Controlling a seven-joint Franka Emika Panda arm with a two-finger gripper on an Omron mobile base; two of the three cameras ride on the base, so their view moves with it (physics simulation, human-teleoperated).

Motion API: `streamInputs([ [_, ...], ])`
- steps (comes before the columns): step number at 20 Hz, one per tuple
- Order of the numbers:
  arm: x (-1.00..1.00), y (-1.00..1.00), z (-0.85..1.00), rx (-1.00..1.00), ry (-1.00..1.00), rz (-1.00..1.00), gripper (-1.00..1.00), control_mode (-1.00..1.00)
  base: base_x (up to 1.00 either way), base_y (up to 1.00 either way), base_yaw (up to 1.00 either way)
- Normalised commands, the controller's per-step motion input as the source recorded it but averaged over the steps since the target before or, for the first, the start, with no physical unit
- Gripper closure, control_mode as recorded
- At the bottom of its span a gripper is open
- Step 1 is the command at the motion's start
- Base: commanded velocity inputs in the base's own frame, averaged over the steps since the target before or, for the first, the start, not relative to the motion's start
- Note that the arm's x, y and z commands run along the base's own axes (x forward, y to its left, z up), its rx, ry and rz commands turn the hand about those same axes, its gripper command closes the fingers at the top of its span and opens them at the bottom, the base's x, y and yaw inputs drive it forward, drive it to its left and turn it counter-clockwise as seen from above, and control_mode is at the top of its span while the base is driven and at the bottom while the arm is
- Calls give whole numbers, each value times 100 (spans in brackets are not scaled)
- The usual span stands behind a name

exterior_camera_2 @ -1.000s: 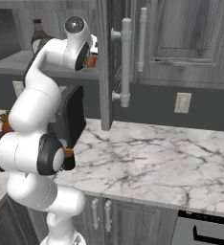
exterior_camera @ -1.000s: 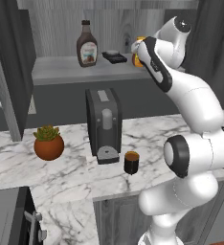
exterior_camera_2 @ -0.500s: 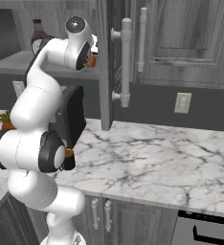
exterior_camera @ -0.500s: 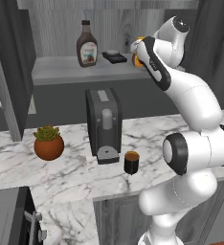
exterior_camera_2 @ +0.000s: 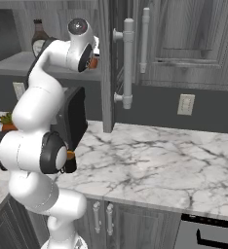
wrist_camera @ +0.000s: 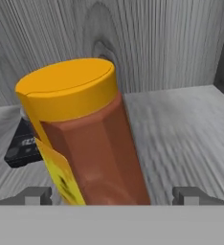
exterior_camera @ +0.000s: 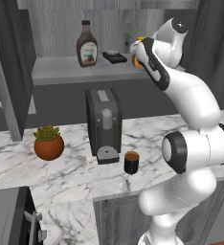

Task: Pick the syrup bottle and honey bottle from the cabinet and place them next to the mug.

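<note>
The honey bottle (wrist_camera: pixel 85 139), amber with an orange cap and yellow label, stands on the cabinet shelf (wrist_camera: pixel 181 124) between my fingertips (wrist_camera: pixel 35 195). My gripper (wrist_camera: pixel 113 196) is open around it, with a gap on the right side. From the left base view the honey bottle (exterior_camera: pixel 136 60) peeks out behind my hand. The tall brown syrup bottle (exterior_camera: pixel 87 45) stands further left on the cabinet shelf (exterior_camera: pixel 61 72). Down on the marble counter, the dark mug (exterior_camera: pixel 131 162) sits in front of the coffee machine.
A black coffee machine (exterior_camera: pixel 103 125) stands under the shelf, with a terracotta plant pot (exterior_camera: pixel 49 143) to its left. A small dark object (exterior_camera: pixel 114 56) lies on the shelf between the bottles. An open cabinet door with a long handle (exterior_camera_2: pixel 128 63) hangs right of my hand.
My arm has shifted only slightly at the shelf. Both bottles and the mug stand where they were.
</note>
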Motion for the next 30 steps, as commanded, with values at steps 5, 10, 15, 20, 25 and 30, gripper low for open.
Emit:
streamInputs([
  [5,15,0,0,0,0,0,-100,-100,0,0,0],
  [10,11,0,0,0,0,0,-100,-100,0,0,0],
  [15,0,0,0,0,0,0,-100,-100,0,0,0],
  [20,0,0,0,0,0,0,100,-100,0,0,0],
  [25,-11,0,0,0,0,0,100,-100,0,0,0],
  [30,-61,1,0,0,0,0,100,-100,0,0,0],
])
